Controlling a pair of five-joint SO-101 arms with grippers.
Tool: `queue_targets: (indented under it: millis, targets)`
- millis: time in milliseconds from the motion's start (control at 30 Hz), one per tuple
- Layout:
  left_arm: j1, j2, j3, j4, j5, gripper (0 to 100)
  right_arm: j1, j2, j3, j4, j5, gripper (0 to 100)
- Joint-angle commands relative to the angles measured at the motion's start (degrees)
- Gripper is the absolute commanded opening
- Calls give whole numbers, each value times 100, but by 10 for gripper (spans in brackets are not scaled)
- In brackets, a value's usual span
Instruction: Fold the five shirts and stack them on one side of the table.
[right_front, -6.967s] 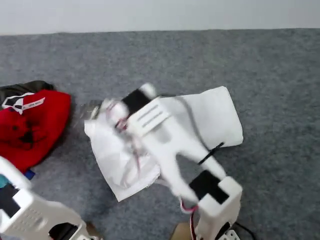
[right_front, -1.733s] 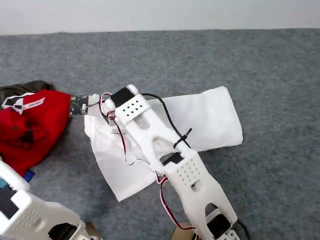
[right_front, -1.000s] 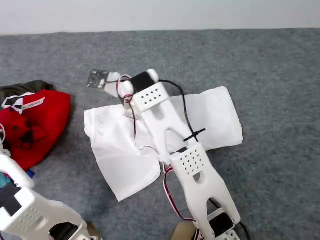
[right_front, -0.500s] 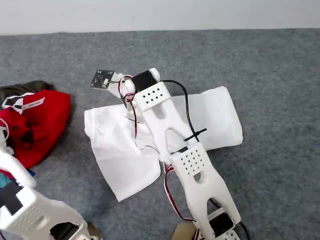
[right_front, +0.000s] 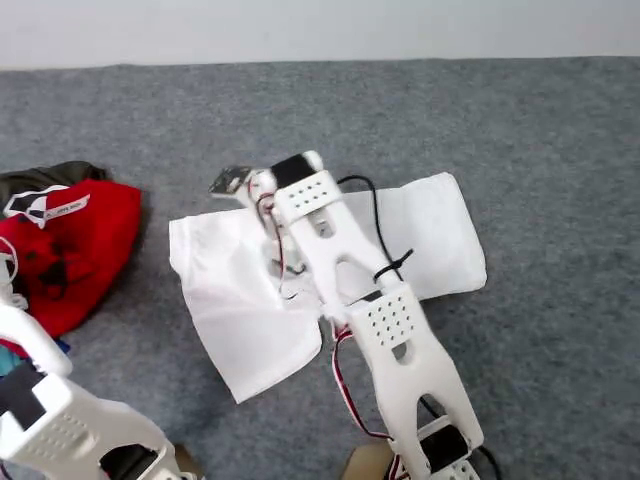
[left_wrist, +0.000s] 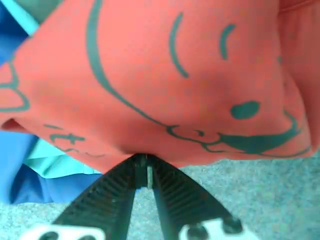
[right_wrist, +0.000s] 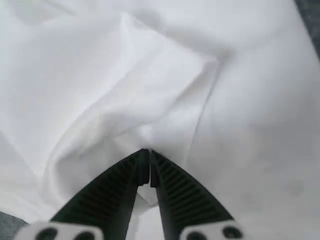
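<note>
Grey table (right_front: 560, 150), left fingers (left_wrist: 112, 195) together at red shirt (left_wrist: 150, 65), right fingers (right_wrist: 112, 192) together on white shirt (right_wrist: 240, 150)

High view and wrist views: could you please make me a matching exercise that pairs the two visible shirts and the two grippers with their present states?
Things:
1. white shirt
2. red shirt
3. left gripper
4. right gripper

States:
A. shut on red cloth with a dark drawing
B. spread out flat
C. shut on a white fold
D. bunched in a heap

Pairs: 1-B, 2-D, 3-A, 4-C
</note>
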Motion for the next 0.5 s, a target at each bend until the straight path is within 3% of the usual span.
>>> queue_targets:
  millis: [0, 167, 467]
  targets:
    - [62, -308, -13, 35, 9, 3, 470, -303, -88, 145, -53, 11]
    - [237, -308, -13, 62, 9, 3, 576, -312, -510, 198, -62, 11]
    - [360, -343, -13, 62, 18, 3, -75, -321, -1257, 215, -70, 15]
